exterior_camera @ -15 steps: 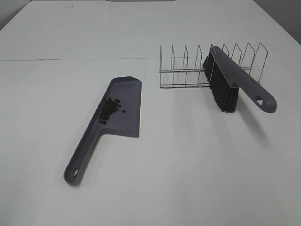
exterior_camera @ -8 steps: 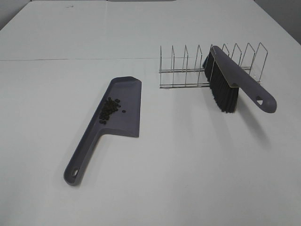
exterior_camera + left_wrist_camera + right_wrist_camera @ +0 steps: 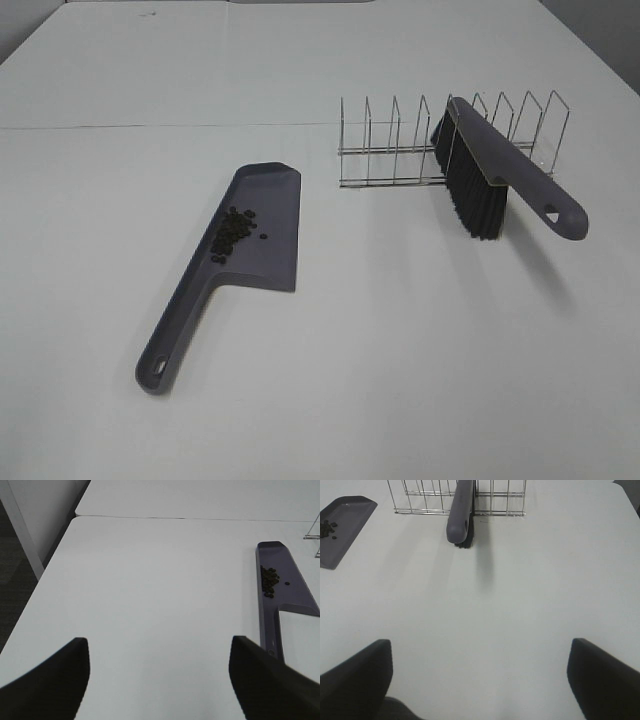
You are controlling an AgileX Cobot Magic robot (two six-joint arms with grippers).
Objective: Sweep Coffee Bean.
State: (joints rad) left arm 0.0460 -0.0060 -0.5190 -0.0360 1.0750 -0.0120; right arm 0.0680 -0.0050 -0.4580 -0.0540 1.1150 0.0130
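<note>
Both the left gripper (image 3: 159,680) and the right gripper (image 3: 480,680) hang released over bare white table (image 3: 400,380), the coffee bean (image 3: 233,233) cluster lying in the grey dustpan (image 3: 225,265) well ahead of the left jaws, the brush (image 3: 495,180) propped in the wire rack (image 3: 400,150) well ahead of the right.

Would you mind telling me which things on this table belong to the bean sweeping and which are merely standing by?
Belonging to the job:
- coffee beans, lying in the dustpan
- grey dustpan, flat on the table
- grey brush, propped in the rack

Standing by:
- wire rack, serving only as the brush's stand
- white table
</note>
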